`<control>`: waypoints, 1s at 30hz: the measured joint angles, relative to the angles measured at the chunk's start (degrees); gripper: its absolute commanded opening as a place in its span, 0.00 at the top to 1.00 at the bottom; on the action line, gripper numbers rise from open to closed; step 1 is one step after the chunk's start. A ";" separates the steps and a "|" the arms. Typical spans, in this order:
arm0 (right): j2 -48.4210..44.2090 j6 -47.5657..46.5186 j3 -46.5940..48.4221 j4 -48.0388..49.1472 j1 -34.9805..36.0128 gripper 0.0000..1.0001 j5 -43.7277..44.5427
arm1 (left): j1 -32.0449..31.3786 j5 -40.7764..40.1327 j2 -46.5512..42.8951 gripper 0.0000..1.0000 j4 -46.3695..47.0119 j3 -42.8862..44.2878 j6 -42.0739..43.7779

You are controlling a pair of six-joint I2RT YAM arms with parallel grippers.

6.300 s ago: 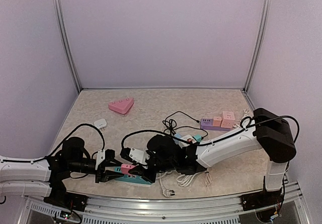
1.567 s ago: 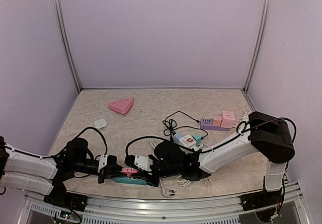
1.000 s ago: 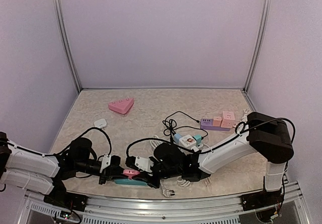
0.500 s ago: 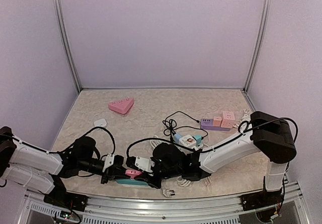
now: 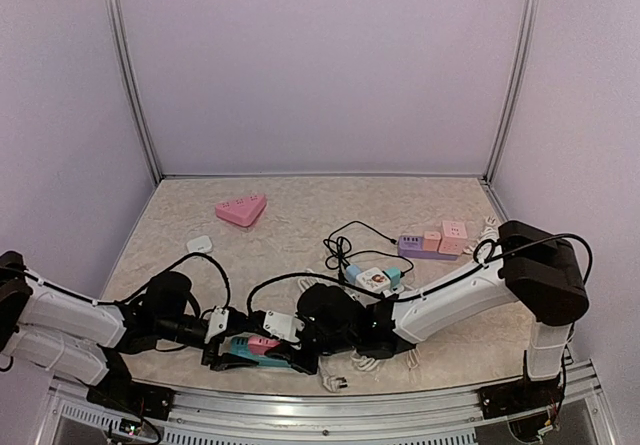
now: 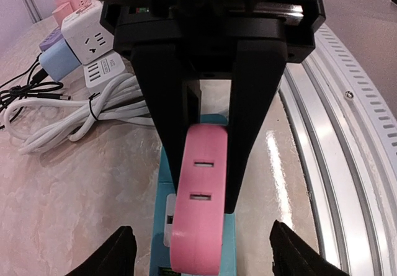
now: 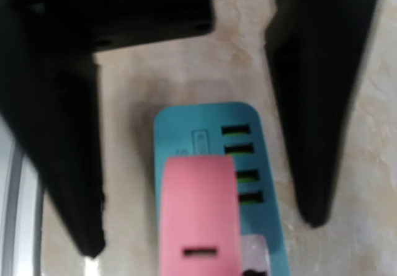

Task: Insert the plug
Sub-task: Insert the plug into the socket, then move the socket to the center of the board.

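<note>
A pink plug (image 5: pixel 262 344) lies on top of the teal power strip (image 5: pixel 240 357) near the table's front edge; its prongs are hidden. In the left wrist view my right gripper (image 6: pixel 205 195) is shut on the plug (image 6: pixel 197 214) from the far side, above the strip (image 6: pixel 162 226). My left gripper (image 6: pixel 205 257) is open, its fingertips (image 6: pixel 121 254) wide apart on either side of the strip. The right wrist view shows the plug (image 7: pixel 198 214) over the strip (image 7: pixel 205 127), with the open left gripper (image 7: pixel 201 229) straddling them. From above, the left gripper (image 5: pixel 222 343) and right gripper (image 5: pixel 278 335) face each other.
A pink triangular strip (image 5: pixel 241 210) and a small white adapter (image 5: pixel 199 244) lie at the back left. A purple strip with pink cubes (image 5: pixel 435 242), a cube adapter (image 5: pixel 373 278) and bundled white cable (image 5: pixel 370 357) sit to the right. A metal rail (image 5: pixel 330 405) borders the front edge.
The left gripper's jaws, shut half a second ago, now stand open around the strip. The right gripper still grips the pink plug, which has shifted only slightly.
</note>
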 measured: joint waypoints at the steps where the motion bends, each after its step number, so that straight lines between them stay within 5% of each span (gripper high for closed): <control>1: 0.07 0.31 0.28 -0.24 0.13 1.00 0.46 | -0.07 -0.17 -0.52 0.19 -0.39 -0.02 0.42; 5: 0.07 1.01 0.76 -1.07 0.50 1.00 1.95 | -0.09 -1.49 -4.50 0.01 -2.47 -0.42 1.88; 14: 0.04 3.13 0.96 -1.42 1.01 0.97 5.31 | 5.03 -0.87 -19.74 0.01 -15.52 -0.24 3.50; 17: -0.02 4.11 0.94 -1.40 1.07 0.64 6.34 | 6.51 -0.50 -25.07 0.01 -19.85 0.68 4.17; 21: -0.11 4.81 0.15 -3.26 1.07 0.40 7.67 | 7.32 -0.52 -29.09 0.01 -23.45 2.95 4.68; 24: -0.74 4.87 0.24 -4.68 1.07 0.13 7.85 | 8.09 -1.55 -30.67 0.01 -24.96 4.81 4.50; 30: -4.39 3.74 -1.22 -5.25 1.05 0.02 8.68 | 11.37 -5.64 -31.93 0.01 -30.03 10.97 2.45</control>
